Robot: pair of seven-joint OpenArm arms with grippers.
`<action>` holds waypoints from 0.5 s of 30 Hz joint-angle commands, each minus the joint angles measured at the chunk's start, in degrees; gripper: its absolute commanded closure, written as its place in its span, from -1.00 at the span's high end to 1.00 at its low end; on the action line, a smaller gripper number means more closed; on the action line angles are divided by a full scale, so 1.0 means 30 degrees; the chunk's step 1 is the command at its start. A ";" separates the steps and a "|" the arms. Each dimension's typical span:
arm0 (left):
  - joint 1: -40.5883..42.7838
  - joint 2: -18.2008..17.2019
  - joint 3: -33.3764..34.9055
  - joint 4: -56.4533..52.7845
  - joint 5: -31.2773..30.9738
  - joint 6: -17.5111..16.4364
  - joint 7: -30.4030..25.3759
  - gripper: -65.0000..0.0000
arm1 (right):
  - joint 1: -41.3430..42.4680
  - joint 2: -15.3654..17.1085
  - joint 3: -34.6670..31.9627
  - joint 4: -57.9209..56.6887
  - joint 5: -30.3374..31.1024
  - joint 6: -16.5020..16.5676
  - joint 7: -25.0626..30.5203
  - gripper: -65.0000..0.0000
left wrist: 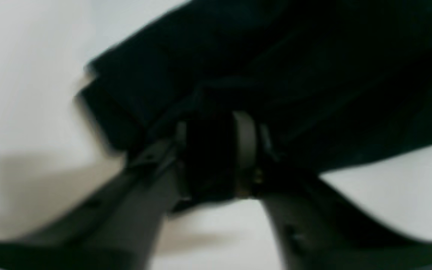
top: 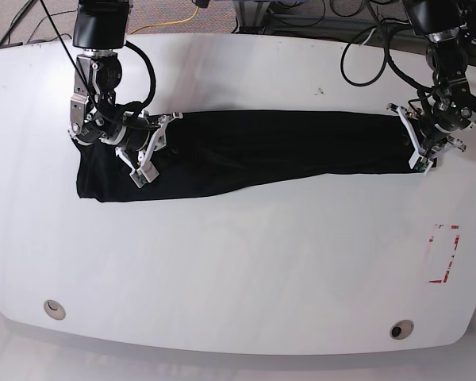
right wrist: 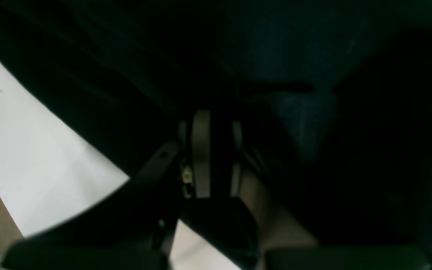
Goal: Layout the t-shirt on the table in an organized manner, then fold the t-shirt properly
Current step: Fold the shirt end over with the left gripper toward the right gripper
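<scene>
T-shirt (top: 262,151) lies stretched in a band across the upper part of the base view, w/ both claws at its ends. Right gripper (right wrist: 212,150) is clamped on cloth; left gripper (left wrist: 216,157) has cloth between its jaws, can't tell if it's pinching. Best keep tension even, then spread it flat on the table (top: 238,270).

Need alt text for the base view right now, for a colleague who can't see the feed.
A black t-shirt lies stretched in a long band across the far half of a white table, seen from above. The right gripper sits on its end at image left, the left gripper at its end at image right.
</scene>
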 commanded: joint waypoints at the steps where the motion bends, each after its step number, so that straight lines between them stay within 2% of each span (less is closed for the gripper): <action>1: -0.0570 -0.0391 -0.0942 0.1094 -0.1239 0.0192 0.0461 -0.11 | 0.0128 0.0274 0.0052 0.0067 -0.0714 -0.0178 -0.0379 -0.78; 4: -0.0716 -0.0391 -0.2085 0.1241 -0.2617 0.0192 0.0812 0.17 | 0.0128 0.0245 0.0022 0.0067 -0.0714 -0.0178 -0.0379 -0.78; 7: -0.1097 -0.0420 -0.3198 0.1241 -0.3525 0.0192 0.0871 0.33 | 0.0128 0.0245 0.0022 0.0067 -0.0714 -0.0178 -0.0379 -0.78; 13: -0.1390 -0.1182 -0.3550 0.0713 -0.4434 0.0192 0.1135 0.38 | 0.0128 0.0245 0.0022 0.0067 -0.0714 -0.0178 -0.0379 -0.78; 15: -0.1654 -0.1240 -0.3579 -0.0078 -0.5342 0.0192 0.1574 0.39 | 0.0128 0.0245 -0.0007 0.0067 -0.0714 -0.0178 -0.0379 -0.78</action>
